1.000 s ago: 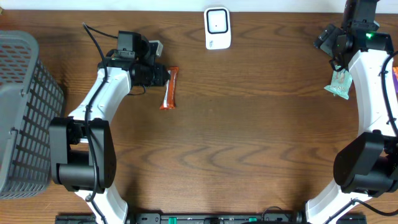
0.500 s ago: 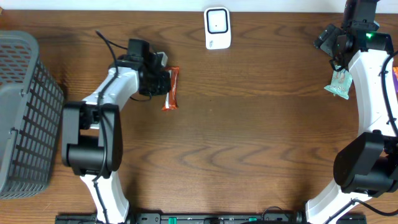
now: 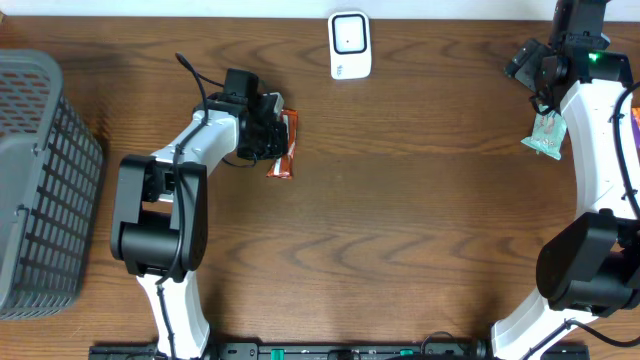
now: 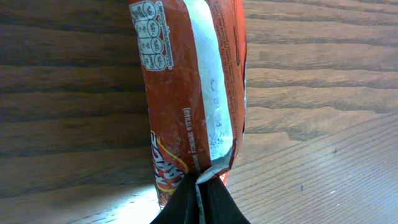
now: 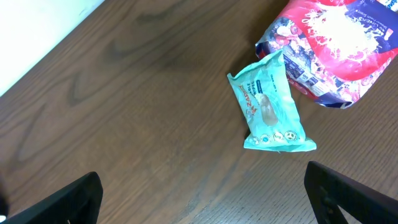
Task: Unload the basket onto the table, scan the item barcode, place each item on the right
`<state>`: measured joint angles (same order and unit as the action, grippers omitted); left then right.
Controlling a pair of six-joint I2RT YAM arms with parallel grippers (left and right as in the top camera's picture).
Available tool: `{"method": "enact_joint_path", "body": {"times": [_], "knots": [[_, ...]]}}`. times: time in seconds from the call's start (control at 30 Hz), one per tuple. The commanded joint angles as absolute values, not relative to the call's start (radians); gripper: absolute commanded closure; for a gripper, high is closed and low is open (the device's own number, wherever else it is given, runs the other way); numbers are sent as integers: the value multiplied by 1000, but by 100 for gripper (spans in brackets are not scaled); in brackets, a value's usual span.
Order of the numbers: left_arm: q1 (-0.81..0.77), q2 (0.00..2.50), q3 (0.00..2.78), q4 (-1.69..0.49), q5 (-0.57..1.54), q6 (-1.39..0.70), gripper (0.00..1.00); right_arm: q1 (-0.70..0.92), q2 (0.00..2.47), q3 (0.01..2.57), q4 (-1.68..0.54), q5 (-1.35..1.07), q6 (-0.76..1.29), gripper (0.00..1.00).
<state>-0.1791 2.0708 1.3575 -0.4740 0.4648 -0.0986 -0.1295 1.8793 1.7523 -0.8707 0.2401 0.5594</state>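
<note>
Nearby: scanner (image 3: 350, 45), basket (image 3: 55, 190), teal packet (image 5: 270, 106), red bag (image 5: 326, 46)

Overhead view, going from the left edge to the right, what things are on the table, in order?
grey basket → orange snack bar → white scanner → teal packet

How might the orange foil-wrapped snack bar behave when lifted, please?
Slim, the orange foil-wrapped snack bar is probably light. Pinched only at its back seam by the left jaws, it may dangle or swing. Its glossy film could slip.
</note>
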Motion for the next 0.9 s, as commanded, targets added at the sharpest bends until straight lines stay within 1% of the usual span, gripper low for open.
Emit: {"method": "enact_joint_path", "body": {"times": [0.0, 0.03, 0.07, 0.1, 0.13, 0.2, 0.23, 0.27, 0.3, 0.43, 0.63, 0.7, 0.77, 0.87], "knots": [[-184, 2090, 1355, -487, 451, -110, 93, -130, 1885, 1753, -871, 255, 564, 1], [-184, 2082, 1362, -492, 451, -110, 92, -130, 1885, 1753, -872, 255, 564, 1], [-184, 2073, 1368, -493, 451, -110, 90, -130, 1885, 1753, -871, 256, 564, 1], [-184, 2061, 1372, -493, 451, -110, 76, -130, 1885, 1753, -872, 255, 564, 1], [-184, 2045, 1375, -492, 451, -110, 59, -130, 1885, 1753, -871, 256, 564, 1], [-184, 2017, 1380, -492, 451, -109, 22, -130, 1885, 1753, -871, 255, 564, 1], [-184, 2000, 1381, -490, 447, -110, 11, -130, 1885, 1753, -872, 256, 564, 1], [-184, 1984, 1382, -488, 433, -110, 8, -130, 1885, 1753, -871, 255, 564, 1], [-184, 1964, 1382, -488, 414, -110, 8, -130, 1885, 1753, -871, 255, 564, 1], [-179, 1886, 1382, -488, 350, -110, 7, -130, 1885, 1753, -872, 255, 564, 1], [-151, 1784, 1382, -488, 331, -110, 7, -130, 1885, 1753, -871, 255, 564, 1], [-138, 1777, 1382, -489, 258, -114, 7, -130, 1885, 1753, -871, 256, 564, 1], [-123, 1780, 1380, -492, 145, -155, 7, -130, 1885, 1753, -871, 255, 564, 1], [-100, 1785, 1378, -508, 41, -208, 7, -130, 1885, 1753, -872, 255, 564, 1]]}}
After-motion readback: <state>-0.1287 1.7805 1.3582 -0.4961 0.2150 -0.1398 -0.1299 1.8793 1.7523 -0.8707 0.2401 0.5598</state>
